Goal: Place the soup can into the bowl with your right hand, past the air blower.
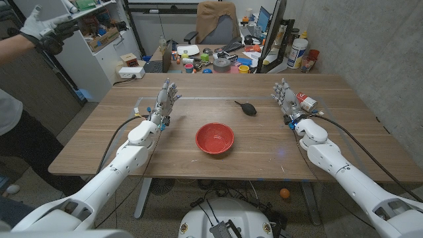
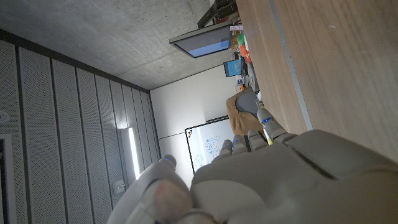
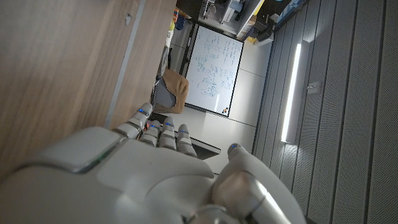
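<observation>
Red bowl (image 1: 215, 138) sits near table centre on the wooden table (image 1: 344, 132). Black air blower (image 1: 247, 108) lies at approx 1 o'clock from the bowl, apart from it. Soup can (image 1: 307, 102) (red and white label, lying on its side) is at approx 2 o'clock from the bowl, well apart, w/ the blower between them.

Right hand (image 1: 285, 98) stands just beside the can, at the can's 9 o'clock; fingers forward and a little spread, holding nothing. Can't tell if it touches the can. In the right wrist view the right hand (image 3: 155, 174) shows its palm side, fingertips (image 3: 144, 112) side by side.

Left hand (image 1: 164, 102) is at approx 10 o'clock from the bowl, fingers forward and apart, nothing in it. Left wrist view shows the hand's palm side.

A person's gloved hand (image 1: 49, 26) is at far 10 o'clock, off the table.
</observation>
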You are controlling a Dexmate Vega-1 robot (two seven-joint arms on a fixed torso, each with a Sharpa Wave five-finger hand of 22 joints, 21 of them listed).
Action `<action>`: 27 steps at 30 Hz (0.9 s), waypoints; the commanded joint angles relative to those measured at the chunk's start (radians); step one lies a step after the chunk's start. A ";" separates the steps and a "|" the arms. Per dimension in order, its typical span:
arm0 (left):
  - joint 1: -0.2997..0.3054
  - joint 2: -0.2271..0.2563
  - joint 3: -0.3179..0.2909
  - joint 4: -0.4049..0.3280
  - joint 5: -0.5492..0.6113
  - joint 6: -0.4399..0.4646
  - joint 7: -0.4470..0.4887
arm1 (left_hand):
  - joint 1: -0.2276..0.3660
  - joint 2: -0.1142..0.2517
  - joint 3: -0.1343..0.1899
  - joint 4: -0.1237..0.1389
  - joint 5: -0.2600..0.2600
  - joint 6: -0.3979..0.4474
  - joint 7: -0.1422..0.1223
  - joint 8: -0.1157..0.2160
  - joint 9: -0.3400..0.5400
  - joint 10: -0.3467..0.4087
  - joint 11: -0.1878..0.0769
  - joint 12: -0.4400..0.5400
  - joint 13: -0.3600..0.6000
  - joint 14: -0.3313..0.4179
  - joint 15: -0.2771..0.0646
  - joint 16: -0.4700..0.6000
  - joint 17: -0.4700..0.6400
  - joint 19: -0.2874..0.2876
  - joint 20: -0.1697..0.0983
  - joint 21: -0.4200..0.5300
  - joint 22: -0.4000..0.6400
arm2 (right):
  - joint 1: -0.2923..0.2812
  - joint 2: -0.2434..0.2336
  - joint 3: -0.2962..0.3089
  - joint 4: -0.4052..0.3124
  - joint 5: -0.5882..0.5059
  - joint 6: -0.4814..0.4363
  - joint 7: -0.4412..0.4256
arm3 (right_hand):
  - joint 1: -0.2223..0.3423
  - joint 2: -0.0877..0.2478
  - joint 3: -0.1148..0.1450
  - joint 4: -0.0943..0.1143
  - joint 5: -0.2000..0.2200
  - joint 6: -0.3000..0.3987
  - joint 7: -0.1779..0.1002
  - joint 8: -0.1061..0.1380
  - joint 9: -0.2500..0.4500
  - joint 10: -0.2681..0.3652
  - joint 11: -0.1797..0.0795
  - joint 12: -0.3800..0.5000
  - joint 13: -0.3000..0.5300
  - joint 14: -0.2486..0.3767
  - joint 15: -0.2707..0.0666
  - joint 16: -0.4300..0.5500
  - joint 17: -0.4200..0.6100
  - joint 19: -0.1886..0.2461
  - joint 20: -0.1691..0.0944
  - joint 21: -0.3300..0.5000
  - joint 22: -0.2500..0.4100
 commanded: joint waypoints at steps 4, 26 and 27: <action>0.013 -0.039 -0.050 0.009 0.035 0.011 -0.038 | -0.006 0.121 0.007 -0.004 0.005 -0.261 -0.002 0.005 0.005 -0.244 -0.003 0.005 0.003 -0.166 0.000 0.006 0.005 -0.119 -0.001 0.006 0.005 | -0.019 0.001 0.029 -0.036 -0.056 -0.029 -0.010 | 0.014 0.026 0.009 -0.010 0.004 0.017 -0.006 0.005 0.005 0.020 -0.001 0.009 0.002 0.024 0.020 0.006 0.004 0.017 0.007 0.006 0.005; 0.003 -0.066 -0.079 0.028 0.057 0.014 -0.075 | -0.010 0.113 0.006 -0.008 0.007 -0.236 -0.021 0.014 0.006 -0.235 -0.002 0.010 0.003 -0.164 0.000 0.009 0.004 -0.122 0.013 0.004 0.004 | -0.018 -0.093 0.031 -0.153 -0.216 -0.096 -0.071 | 0.054 0.031 0.027 -0.037 -0.001 0.041 -0.038 0.005 0.007 0.049 0.000 0.014 0.003 0.092 0.051 0.009 0.004 0.024 0.068 -0.005 0.008; 0.004 -0.066 -0.080 0.029 0.057 0.014 -0.077 | -0.010 0.113 0.006 -0.008 0.007 -0.236 -0.022 0.014 0.006 -0.235 -0.002 0.010 0.003 -0.165 0.001 0.009 0.004 -0.123 0.014 0.004 0.004 | -0.019 -0.100 0.032 -0.163 -0.220 -0.103 -0.074 | 0.054 0.032 0.027 -0.037 -0.001 0.041 -0.038 0.005 0.007 0.049 0.001 0.014 0.003 0.092 0.051 0.009 0.004 0.024 0.069 -0.005 0.008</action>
